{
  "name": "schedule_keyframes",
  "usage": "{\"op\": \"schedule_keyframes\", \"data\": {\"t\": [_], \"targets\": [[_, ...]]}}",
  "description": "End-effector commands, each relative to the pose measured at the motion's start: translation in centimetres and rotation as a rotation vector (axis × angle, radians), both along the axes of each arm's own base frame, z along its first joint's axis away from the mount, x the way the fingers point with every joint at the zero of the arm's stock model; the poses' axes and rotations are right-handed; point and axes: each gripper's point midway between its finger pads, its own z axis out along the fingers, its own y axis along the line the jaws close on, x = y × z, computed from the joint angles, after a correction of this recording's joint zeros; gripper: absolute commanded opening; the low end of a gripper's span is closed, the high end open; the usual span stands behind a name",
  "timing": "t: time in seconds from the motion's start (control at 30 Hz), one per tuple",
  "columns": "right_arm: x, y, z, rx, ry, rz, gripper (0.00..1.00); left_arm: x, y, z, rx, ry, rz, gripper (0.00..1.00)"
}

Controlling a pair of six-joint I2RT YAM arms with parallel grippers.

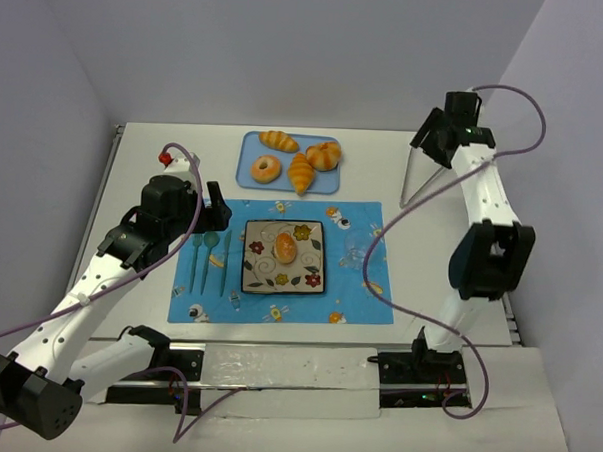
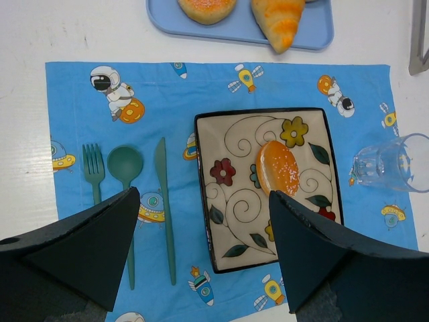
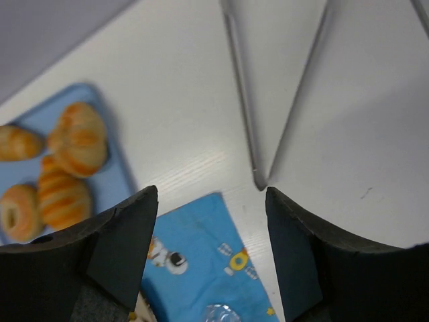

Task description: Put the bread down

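The bread, a small golden-orange bun with a paler top, lies on the square flowered plate in the middle of the blue placemat. The left wrist view shows the bread on the plate, apart from both fingers. My left gripper hovers open over the mat just left of the plate, and its jaws hold nothing. My right gripper is raised at the back right. It is open and empty.
A blue tray at the back holds a donut, croissants and a scored bun. Green cutlery lies left of the plate. A clear glass stands right of the plate. Metal tongs show just below the right gripper.
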Motion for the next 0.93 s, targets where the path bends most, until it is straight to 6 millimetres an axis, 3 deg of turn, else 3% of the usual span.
{"op": "schedule_keyframes", "data": {"t": [0.0, 0.03, 0.07, 0.1, 0.13, 0.17, 0.2, 0.23, 0.27, 0.3, 0.33, 0.37, 0.4, 0.43, 0.53, 0.57, 0.9], "targets": [[-1.9, 3.8, 6.2, 0.032, -0.183, 0.107, 0.73, 0.5, 0.1, 1.1, -0.019, -0.043, 0.017, 0.88], [-3.0, 4.8, 5.9, 0.056, -0.185, 0.160, 0.75, 0.5, 0.2, 1.1, -0.016, -0.043, 0.019, 0.88], [-4.4, 6.6, 8.3, 0.064, -0.245, 0.210, 0.75, 0.6, 0.2, 0.9, -0.013, -0.038, 0.020, 0.88], [-5.1, 8.3, 9.1, 0.073, -0.283, 0.265, 0.76, 0.6, 0.2, 0.9, -0.011, -0.037, 0.022, 0.88], [-6.5, 9.8, 8.0, 0.094, -0.272, 0.322, 0.82, 0.7, 0.2, 0.7, -0.007, -0.032, 0.021, 0.88], [-8.4, 10.8, 10.6, 0.099, -0.351, 0.359, 0.84, 0.7, 0.2, 0.6, -0.006, -0.029, 0.023, 0.88], [-9.5, 13.0, 11.4, 0.115, -0.397, 0.425, 0.90, 0.7, 0.2, 0.6, -0.003, -0.028, 0.023, 0.88], [-11.1, 14.4, 10.0, 0.144, -0.386, 0.478, 0.94, 0.7, 0.2, 0.6, -0.003, -0.027, 0.025, 0.88], [-12.9, 15.3, 12.4, 0.153, -0.476, 0.512, 0.95, 0.7, 0.2, 0.6, -0.002, -0.027, 0.025, 0.88], [-14.1, 16.2, 12.5, 0.167, -0.496, 0.541, 0.98, 0.7, 0.2, 0.6, -0.003, -0.029, 0.023, 0.88], [-15.9, 18.1, 11.1, 0.191, -0.480, 0.602, 1.00, 0.7, 0.2, 0.5, 0.000, -0.026, 0.024, 0.88], [-17.6, 18.5, 12.4, 0.200, -0.536, 0.624, 1.00, 0.7, 0.3, 0.5, 0.000, -0.028, 0.025, 0.88], [-18.7, 19.4, 11.3, 0.214, -0.520, 0.657, 1.00, 0.7, 0.3, 0.6, 0.001, -0.028, 0.027, 0.88], [-20.0, 19.5, 12.1, 0.217, -0.553, 0.678, 1.00, 0.7, 0.3, 0.5, 0.001, -0.028, 0.027, 0.88], [-21.7, 19.3, 11.5, 0.214, -0.558, 0.691, 1.00, 0.8, 0.2, 0.4, 0.004, -0.021, 0.023, 0.88], [-21.9, 19.1, 10.8, 0.207, -0.550, 0.689, 1.00, 0.7, 0.2, 0.4, 0.003, -0.022, 0.022, 0.88], [-22.4, 18.4, 10.9, 0.195, -0.552, 0.658, 1.00, 0.9, 0.3, 0.1, 0.014, -0.016, 0.030, 0.88]]}}
